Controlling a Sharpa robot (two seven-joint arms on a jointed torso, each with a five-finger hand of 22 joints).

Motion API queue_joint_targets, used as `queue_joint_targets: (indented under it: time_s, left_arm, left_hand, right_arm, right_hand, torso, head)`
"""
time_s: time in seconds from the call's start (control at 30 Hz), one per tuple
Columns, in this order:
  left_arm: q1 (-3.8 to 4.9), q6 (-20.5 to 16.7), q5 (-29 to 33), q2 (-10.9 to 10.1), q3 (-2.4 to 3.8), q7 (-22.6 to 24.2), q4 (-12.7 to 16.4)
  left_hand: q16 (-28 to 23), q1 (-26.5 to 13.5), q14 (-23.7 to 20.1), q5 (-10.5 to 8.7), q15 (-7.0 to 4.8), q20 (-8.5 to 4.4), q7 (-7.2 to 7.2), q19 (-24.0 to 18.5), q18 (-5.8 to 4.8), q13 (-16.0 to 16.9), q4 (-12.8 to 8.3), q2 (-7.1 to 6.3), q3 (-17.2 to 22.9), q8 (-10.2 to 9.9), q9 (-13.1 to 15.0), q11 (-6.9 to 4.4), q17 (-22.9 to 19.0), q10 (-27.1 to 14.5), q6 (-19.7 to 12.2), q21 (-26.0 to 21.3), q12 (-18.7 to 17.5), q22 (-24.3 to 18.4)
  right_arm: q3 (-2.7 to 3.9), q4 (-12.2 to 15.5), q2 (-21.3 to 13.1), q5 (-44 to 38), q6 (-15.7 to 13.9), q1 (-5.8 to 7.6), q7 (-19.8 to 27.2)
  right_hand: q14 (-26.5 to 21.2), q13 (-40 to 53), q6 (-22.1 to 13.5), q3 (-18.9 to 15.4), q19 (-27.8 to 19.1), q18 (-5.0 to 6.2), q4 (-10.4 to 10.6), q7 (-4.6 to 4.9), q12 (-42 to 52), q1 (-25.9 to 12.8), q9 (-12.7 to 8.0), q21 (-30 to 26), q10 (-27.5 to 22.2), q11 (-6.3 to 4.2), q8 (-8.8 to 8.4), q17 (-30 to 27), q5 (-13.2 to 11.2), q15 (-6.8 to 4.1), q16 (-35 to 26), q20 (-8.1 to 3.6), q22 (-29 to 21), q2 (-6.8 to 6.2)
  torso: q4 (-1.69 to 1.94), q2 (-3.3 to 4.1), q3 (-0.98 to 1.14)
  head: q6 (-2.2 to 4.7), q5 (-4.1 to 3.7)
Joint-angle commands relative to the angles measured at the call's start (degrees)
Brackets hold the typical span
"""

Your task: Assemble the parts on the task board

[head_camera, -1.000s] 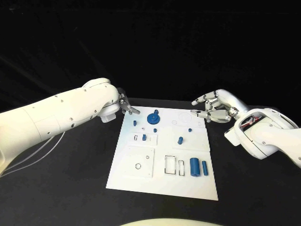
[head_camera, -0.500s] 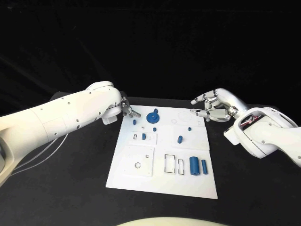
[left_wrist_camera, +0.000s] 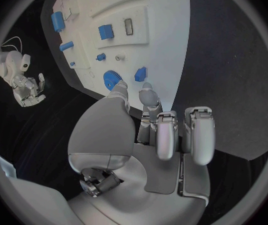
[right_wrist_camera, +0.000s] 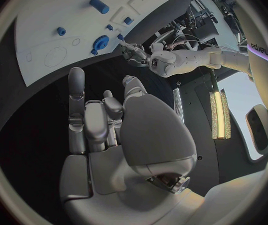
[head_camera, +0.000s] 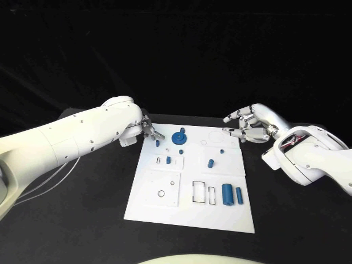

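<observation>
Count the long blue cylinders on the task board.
2: thicker cylinder and thinner cylinder, side by side at the task board's near right corner; none seems hidden.

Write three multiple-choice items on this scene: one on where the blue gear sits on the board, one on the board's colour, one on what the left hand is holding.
1. Where on the task board is the blue gear?
A. At the far end, near the left hand
B. At the near edge, by the robot's body
C. Off the board, on the black table

2. What colour is the task board?
A. Blue
B. White
C. Yellow

3. What does the left hand hold?
A. The blue gear
B. A blue cylinder
C. Nothing

Answers: 1 A, the head view shows the gear at the board's far end, just beside the left hand's fingers. 2 B, the plate is white against the black table. 3 C, the left wrist view shows the fingers near the gear with nothing between them.
</observation>
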Motion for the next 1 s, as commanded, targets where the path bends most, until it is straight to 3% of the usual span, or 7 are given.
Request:
queue_joint_targets:
  time_s: [0.03, 0.5, 1.0]
  left_arm:
    - [-0.15, 2.48, -0.04, 0.20, -0.04, 0.48, -0.03]
    - [-0.27, 2.50, 0.03, 0.30, -0.09, 0.56, -0.22]
    - [-0.28, 2.73, 0.61, 0.46, -0.10, 0.87, -0.34]
  left_hand:
    - [0.14, 0.28, 6.01, -0.23, 0.47, 0.28, 0.00, 5.67, -0.67, -0.03, -0.22, 0.40, -0.24, -0.32, -0.09, 0.17, 15.10, -0.09, 0.47, -0.01, 0.31, 14.47]
    - [0.14, 1.06, 6.01, -0.22, 0.44, 0.27, -0.04, 5.72, -0.69, 0.20, -0.26, 0.92, -0.23, -0.41, -0.25, 0.13, 15.10, 0.03, 0.72, 0.04, 0.61, 14.55]
    - [0.14, 3.67, 6.01, -0.27, 0.40, 0.24, -0.07, 5.72, -0.69, -0.07, -0.52, 2.92, 0.06, -0.84, -0.71, 0.09, 15.10, -0.02, 1.03, 0.03, 0.66, 14.55]
  right_arm:
    - [-0.01, 0.05, 0.03, -0.41, 0.19, -0.04, 0.40]
    - [-0.01, 0.04, 0.09, -0.41, 0.20, -0.04, 0.45]
    - [-0.01, 0.06, 0.12, -0.41, 0.25, -0.04, 0.47]
  right_hand:
    - [0.06, -0.03, -0.05, 0.11, 0.40, 0.59, 0.20, -0.22, 0.05, -0.18, 0.09, -0.14, 0.02, -0.03, 0.35, 0.05, -0.37, -0.14, -0.15, 0.02, 0.08, -0.07]
    - [0.07, -0.01, -0.05, 0.12, 0.41, 0.59, 0.18, -0.23, 0.08, -0.17, 0.09, -0.17, 0.04, -0.03, 0.35, 0.07, -0.44, -0.15, -0.15, 0.02, 0.06, -0.07]
    - [0.09, 0.05, -0.05, 0.16, 0.47, 0.58, 0.15, -0.24, 0.15, -0.11, 0.09, -0.10, 0.10, -0.05, 0.37, 0.11, -0.45, -0.15, -0.13, 0.02, 0.13, -0.05]
  torso:
    - [-0.07, 0.01, -0.07]
    - [0.02, 0.01, -0.01]
    - [0.00, 0.00, 0.00]
  head:
    - [0.12, -0.06]
    - [-0.11, -0.10]
    - [-0.18, -0.07]
